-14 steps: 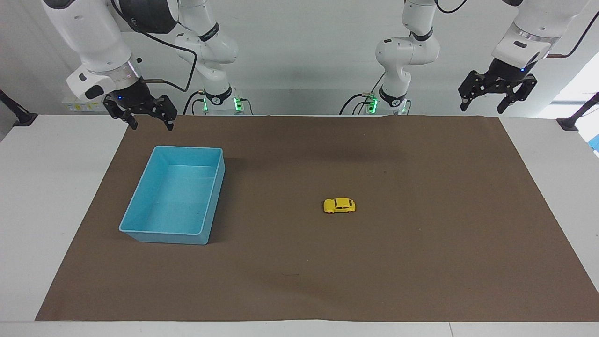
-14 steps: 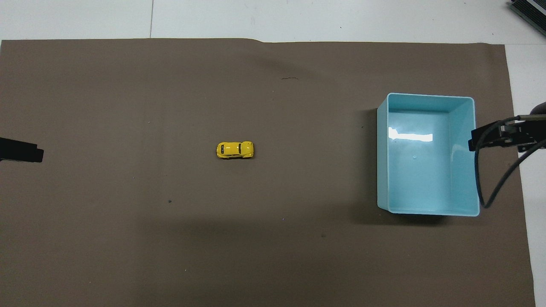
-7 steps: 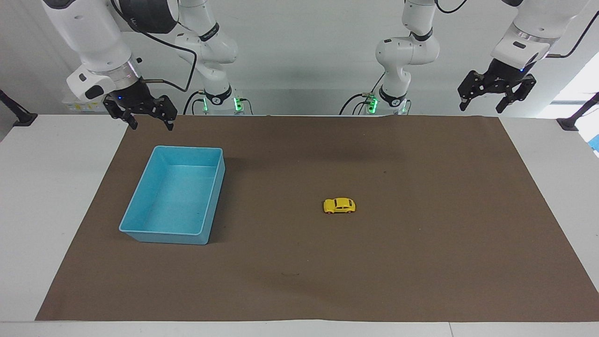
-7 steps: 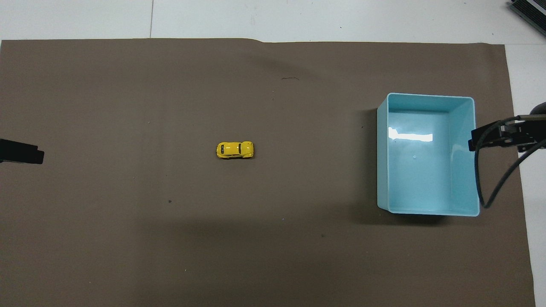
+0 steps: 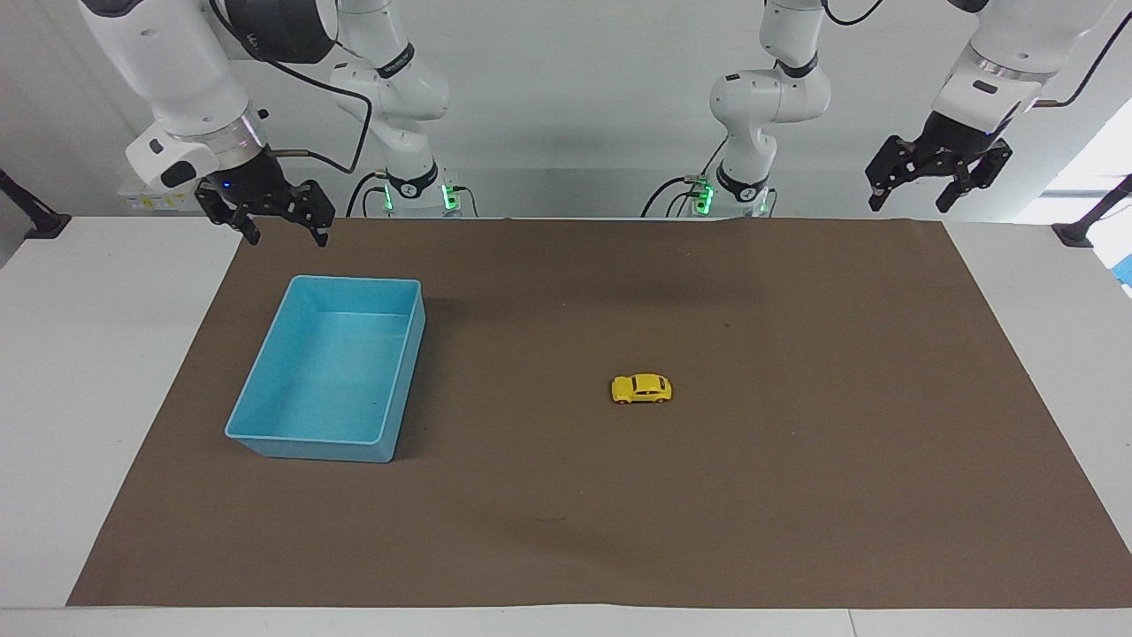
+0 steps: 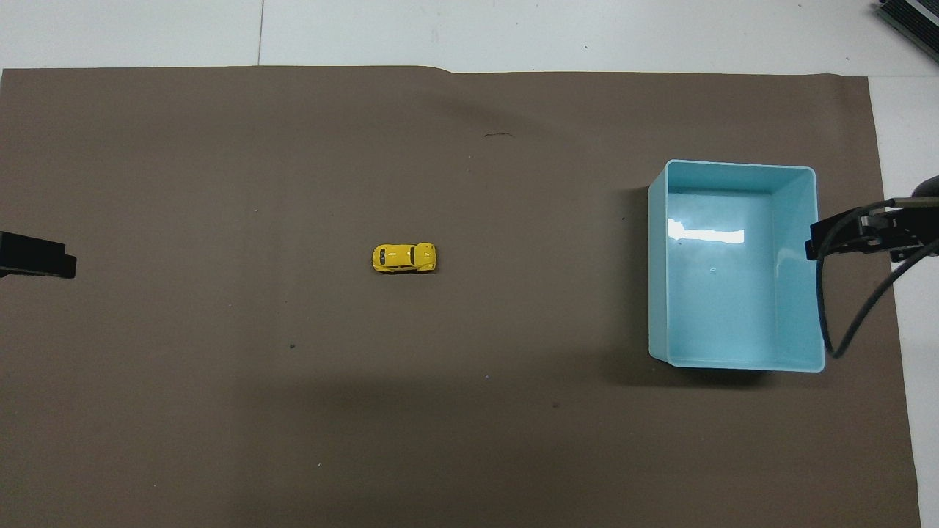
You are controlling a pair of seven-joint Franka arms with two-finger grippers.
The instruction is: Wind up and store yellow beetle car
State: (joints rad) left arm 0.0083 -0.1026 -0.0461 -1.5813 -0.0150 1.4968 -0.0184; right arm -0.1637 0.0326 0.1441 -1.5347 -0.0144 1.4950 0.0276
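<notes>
Moved since a second ago: nothing; left gripper (image 5: 937, 188) still hanging over the mat corner at the left arm's end; car, bin and right gripper unchanged.

Listed across the facing view:

1. Right gripper (image 5: 281, 223). Raised over the brown mat (image 5: 796, 495) edge at the right arm's end, just above the bin's robot-side corner. Fingers spread wide, holding nothing. Waiting.
2. Blue bin (image 5: 265, 441). Almost directly below the right gripper, on the mat. Open-topped, nothing visible inside.
3. Yellow beetle car (image 5: 641, 389). Upright on its wheels on open mat, about mid-table; well apart from both grippers, somewhat closer to the bin than to the left gripper's side. Long axis running toward the arms' ends of the table.
4. Left gripper. Raised, fingers spread wide, holding nothing.

Step in hand, by judgement: the very start; car neither grasped nor wound, storing not begun.

Next move, by judgement: descent of the likelier left gripper over the car, fingers straddling the narrow body; then a backward drag along the mat to wind, if pull-back type; finally carriage to the bin. Small body, so accurate centring needed.
</notes>
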